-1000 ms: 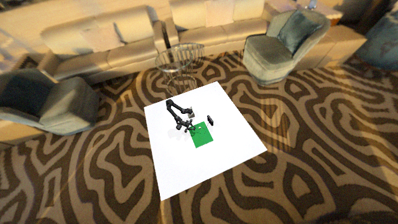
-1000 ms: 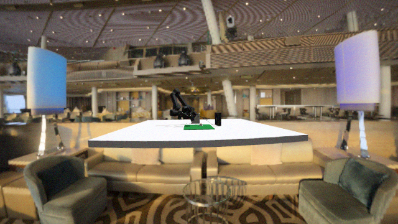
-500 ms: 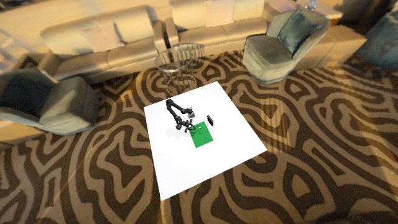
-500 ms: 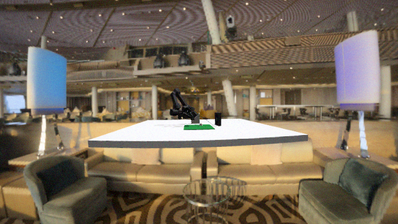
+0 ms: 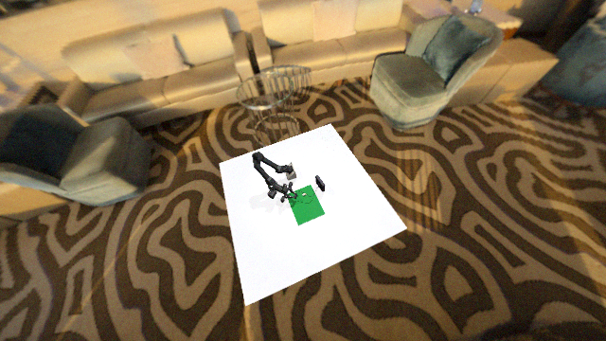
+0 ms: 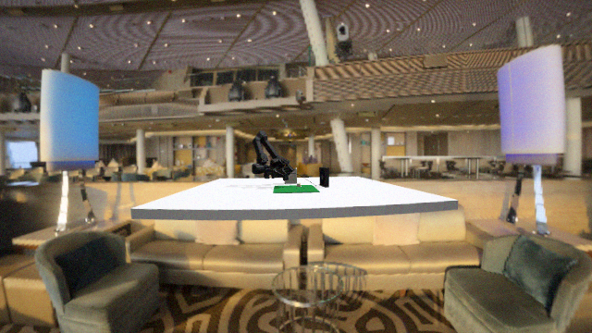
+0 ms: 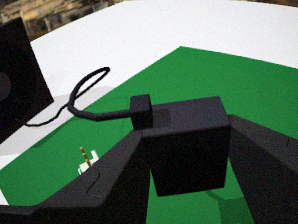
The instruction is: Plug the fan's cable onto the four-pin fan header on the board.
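Observation:
My gripper (image 7: 185, 131) is shut on the fan cable's black plug (image 7: 190, 162) and holds it above the green board (image 7: 200, 75) (image 5: 310, 211) (image 6: 284, 189). The black cable (image 7: 95, 118) leaves the plug's left side in the wrist view, makes a loop and runs to the black fan (image 7: 22, 75) (image 5: 320, 183) (image 6: 324, 177), which stands upright beside the board. The small white header (image 7: 86, 167) with gold pins is on the board, left of the plug in the wrist view and partly hidden by the left finger. The plug is apart from the header. The plug's underside is hidden.
The board lies on a white table (image 5: 265, 265) (image 6: 185, 203). The arm's grey base block (image 5: 291, 171) (image 6: 290, 176) stands behind the board. The fan stands at the board's back right in the top view, with the cable reaching across the board.

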`<state>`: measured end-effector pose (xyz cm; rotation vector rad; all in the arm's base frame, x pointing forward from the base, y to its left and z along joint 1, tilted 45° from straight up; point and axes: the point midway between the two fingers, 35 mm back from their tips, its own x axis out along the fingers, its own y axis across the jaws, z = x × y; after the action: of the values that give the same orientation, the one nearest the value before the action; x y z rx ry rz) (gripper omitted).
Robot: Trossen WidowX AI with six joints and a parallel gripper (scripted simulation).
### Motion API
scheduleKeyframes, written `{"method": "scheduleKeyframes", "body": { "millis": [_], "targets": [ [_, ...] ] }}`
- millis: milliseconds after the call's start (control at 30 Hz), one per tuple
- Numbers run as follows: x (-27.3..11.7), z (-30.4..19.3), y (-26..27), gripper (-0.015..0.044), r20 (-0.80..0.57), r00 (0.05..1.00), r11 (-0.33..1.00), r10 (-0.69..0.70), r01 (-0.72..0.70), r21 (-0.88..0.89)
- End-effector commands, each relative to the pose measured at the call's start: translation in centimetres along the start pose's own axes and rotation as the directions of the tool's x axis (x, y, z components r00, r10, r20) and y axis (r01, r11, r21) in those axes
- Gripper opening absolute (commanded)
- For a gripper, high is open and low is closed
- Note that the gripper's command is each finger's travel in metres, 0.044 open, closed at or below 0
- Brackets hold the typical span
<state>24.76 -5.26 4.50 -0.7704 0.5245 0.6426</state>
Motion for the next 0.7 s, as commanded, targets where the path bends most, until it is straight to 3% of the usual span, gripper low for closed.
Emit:
{"method": "scheduleKeyframes", "body": {
  "millis": [0, 667],
  "targets": [
    [0.1, -0.3, -0.2, 0.0, 0.007, 1.0, 1.0, 0.003, -0.003, -0.004],
    [0.5, -2.1, -0.3, 0.0, 0.006, 1.0, 1.0, 0.003, -0.003, -0.004]
  ]
}}
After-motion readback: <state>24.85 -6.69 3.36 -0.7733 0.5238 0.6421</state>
